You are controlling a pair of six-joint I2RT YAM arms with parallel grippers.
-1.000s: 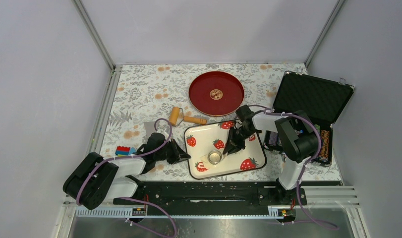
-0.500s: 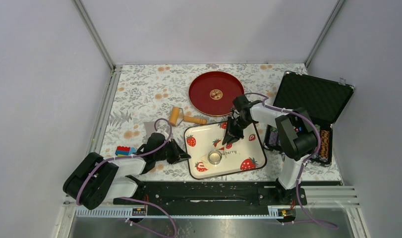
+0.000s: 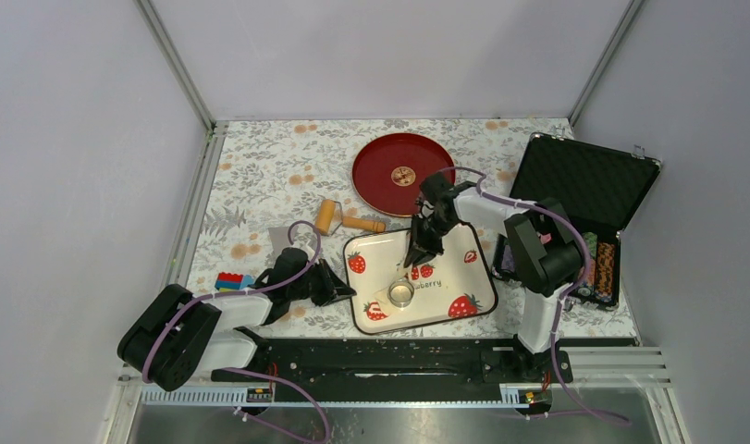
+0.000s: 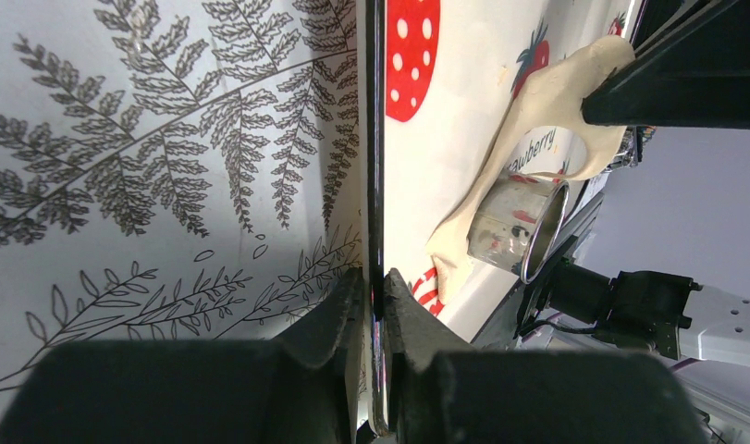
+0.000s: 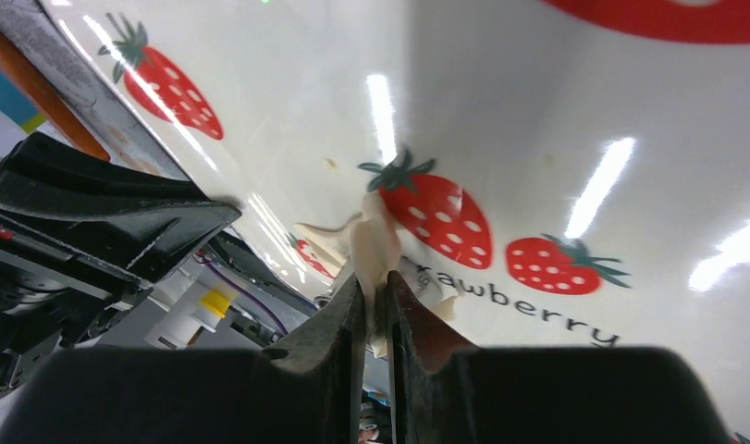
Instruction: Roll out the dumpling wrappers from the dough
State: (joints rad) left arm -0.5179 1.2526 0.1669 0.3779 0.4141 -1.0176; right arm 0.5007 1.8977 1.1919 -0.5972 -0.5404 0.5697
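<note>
Since the earlier frames, the right gripper (image 3: 414, 257) is shifting up and leftward across the strawberry tray (image 3: 375, 250), from the tray's right-hand side toward its far edge near the red plate (image 3: 403, 174). Its jaws are nearly shut and are pinching a thin flap of the dough (image 5: 375, 245).

In the left wrist view the dough (image 4: 547, 102) is hanging as a ragged sheet, running from the metal ring cutter (image 4: 519, 227) up to the right fingers (its lower end is lying against the cutter's wall). The cutter (image 3: 401, 293) is standing on the tray's near portion.

The left gripper (image 4: 375, 282) is clamping the tray's left rim (image 4: 372, 139) with its jaws almost closed, bracing the tray.

Judgement: the sheet is being peeled off the tray, probably as trimmings around the cutter, so the cut stage is nearing completion. No finished wrapper is showing in any view; whether a disc is sitting inside the ring cannot be determined. The wooden roller (image 3: 348, 218) is lying idle beyond the tray.
</note>
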